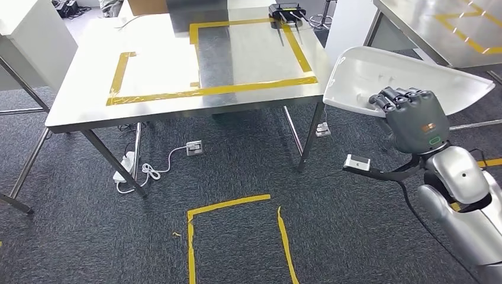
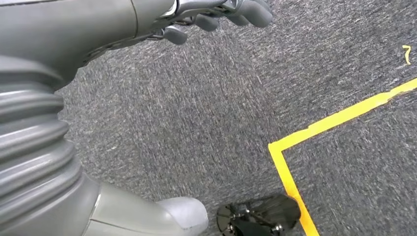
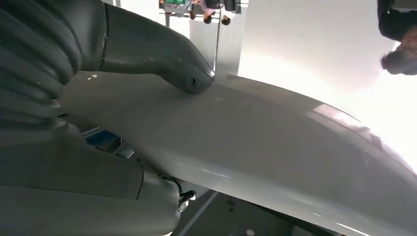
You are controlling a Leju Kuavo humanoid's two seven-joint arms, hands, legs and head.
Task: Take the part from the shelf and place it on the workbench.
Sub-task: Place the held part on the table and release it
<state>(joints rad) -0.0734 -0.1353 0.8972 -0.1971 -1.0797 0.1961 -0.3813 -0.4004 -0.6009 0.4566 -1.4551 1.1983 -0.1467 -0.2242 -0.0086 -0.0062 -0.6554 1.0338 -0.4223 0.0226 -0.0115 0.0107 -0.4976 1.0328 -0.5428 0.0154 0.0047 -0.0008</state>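
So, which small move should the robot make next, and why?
Probably carry the white part leftward and forward over the workbench. The right hand grips the part, which hangs beside the bench's right edge, above the carpet, not yet inside the yellow tape rectangle.

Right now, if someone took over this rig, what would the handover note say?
Right hand: holds the white part by its edge, carried in the air beside the workbench, thumb pressed on its surface.
Left hand: holds nothing, hangs over the carpet, fingers loosely curled.
Done: part is in hand, robot faces the bench.
Left: bring the part over the bench, probably into the yellow tape outline, set it down and let go.
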